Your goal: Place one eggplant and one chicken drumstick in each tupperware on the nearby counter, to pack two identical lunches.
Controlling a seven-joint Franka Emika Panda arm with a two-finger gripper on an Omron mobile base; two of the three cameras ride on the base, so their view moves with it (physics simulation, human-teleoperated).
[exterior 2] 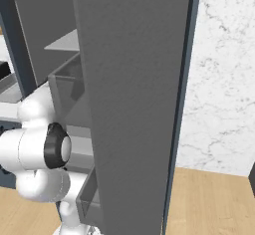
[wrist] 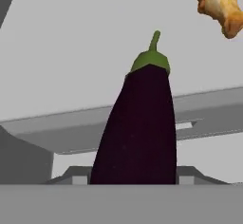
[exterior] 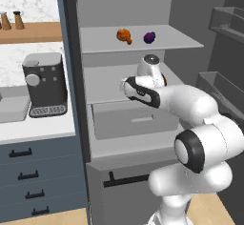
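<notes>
Deep inside fridge, end effector (wrist: 133, 182) facing dark eggplant (wrist: 137, 128); drumstick (wrist: 219, 4) near, apart; shelf edge behind.

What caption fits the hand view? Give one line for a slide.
Gripper facing the dark eggplant, green stem pointing away, with a chicken drumstick lying beyond on the grey fridge shelf.

Glossy white rounded arm (exterior: 200, 138) with dark joint rings.
</notes>
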